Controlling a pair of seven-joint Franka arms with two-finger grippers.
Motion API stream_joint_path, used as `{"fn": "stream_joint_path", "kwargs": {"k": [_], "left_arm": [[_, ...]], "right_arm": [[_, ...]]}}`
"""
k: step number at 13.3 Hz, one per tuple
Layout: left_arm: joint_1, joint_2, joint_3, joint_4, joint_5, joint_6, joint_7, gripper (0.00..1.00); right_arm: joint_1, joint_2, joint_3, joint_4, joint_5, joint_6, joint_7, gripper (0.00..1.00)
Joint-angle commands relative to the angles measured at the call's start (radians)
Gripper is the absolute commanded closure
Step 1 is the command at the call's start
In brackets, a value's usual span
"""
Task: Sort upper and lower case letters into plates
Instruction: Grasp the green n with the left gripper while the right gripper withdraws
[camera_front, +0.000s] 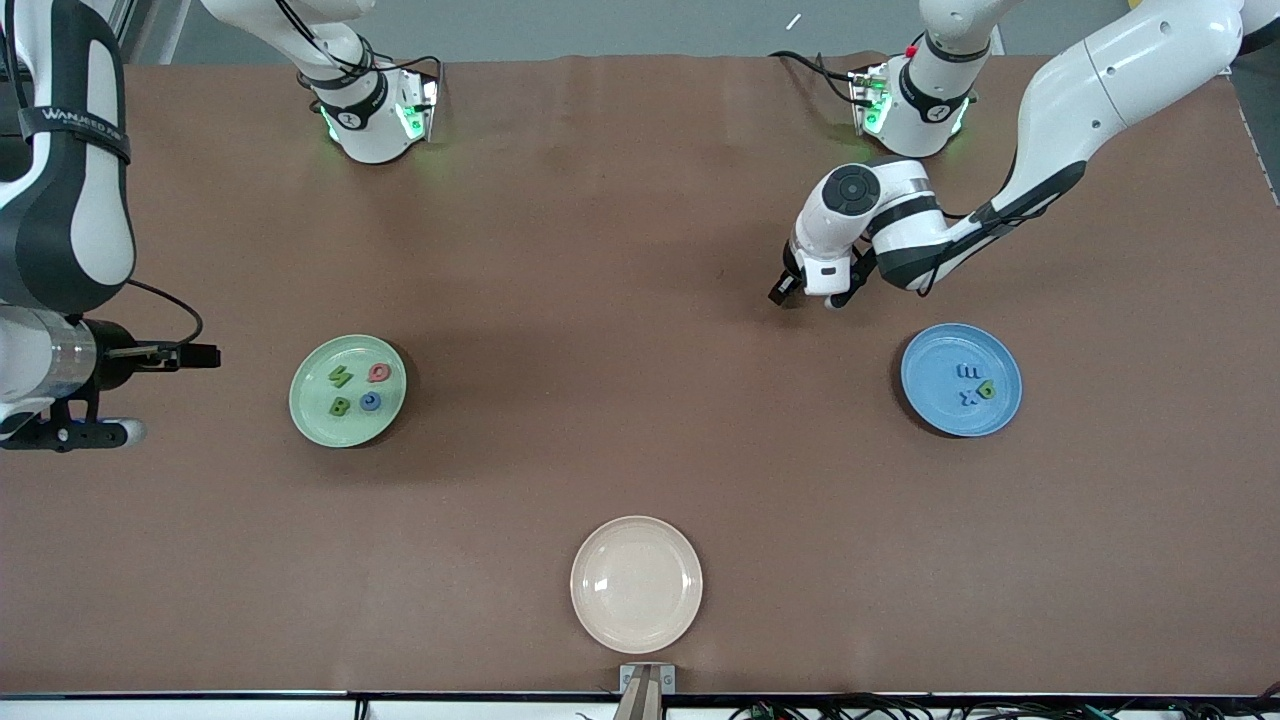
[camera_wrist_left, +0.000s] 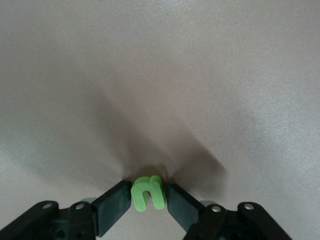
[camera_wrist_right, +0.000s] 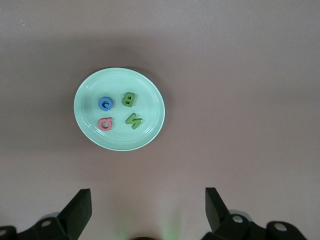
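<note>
A: Item one, the right gripper (camera_wrist_right: 145, 210). Condition?

B: It hung at the right arm's end of the table, beside the green plate (camera_front: 347, 391), jaws spread wide with nothing between them; that arm was moving. The green plate carried four letters: a green N (camera_front: 340, 377), a red letter (camera_front: 379, 373), a green B (camera_front: 340, 405) and a blue letter (camera_front: 371, 401).

A: Item two, the cream plate (camera_front: 636, 584)?

B: Bare, nearer the front camera than the green plate, toward the table's middle. No part in the sorting, by my judgement.

A: Item three, the left gripper (camera_front: 815, 290)?

B: Low over bare table, toward the left arm's end from the green plate. Its fingers (camera_wrist_left: 112, 205) had drawn in around a green n (camera_wrist_left: 148, 192), a pad against each side.

A: Item four?

B: The blue plate (camera_front: 961, 379), toward the left arm's end from the green plate. Three letters lay on it.

A: Risks?

B: The n was tiny and caught only at the fingertips; a lopsided pinch could tip or flick it out on lifting. Released high, it might bounce off the shallow blue plate.

A: Anything unclear?

B: In the front view the left wrist hid the n. The blue plate's letters were too small to read surely, and the red and blue letters could be either case.
</note>
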Motion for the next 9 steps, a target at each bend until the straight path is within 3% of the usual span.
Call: {"fn": "stream_joint_path", "kwargs": {"k": [1,6,9], "left_arm": [[-0.015,-0.018,0.019,0.0,0.021,0.026,-0.024,0.72],[-0.01,-0.029,-0.001,0.027,0.021,0.012,0.008,0.78],[0.025,-0.045,-0.054,0.067,0.013,-0.022,0.076,0.8]], "right_arm": [[-0.014,0.014,0.017,0.047,-0.016,-0.012,0.007,0.0],[-0.05,0.004,0.015,0.099,-0.01,-0.022,0.017,0.0],[-0.047,0.0,0.025,0.1,0.02,-0.044,0.021,0.0]]}}
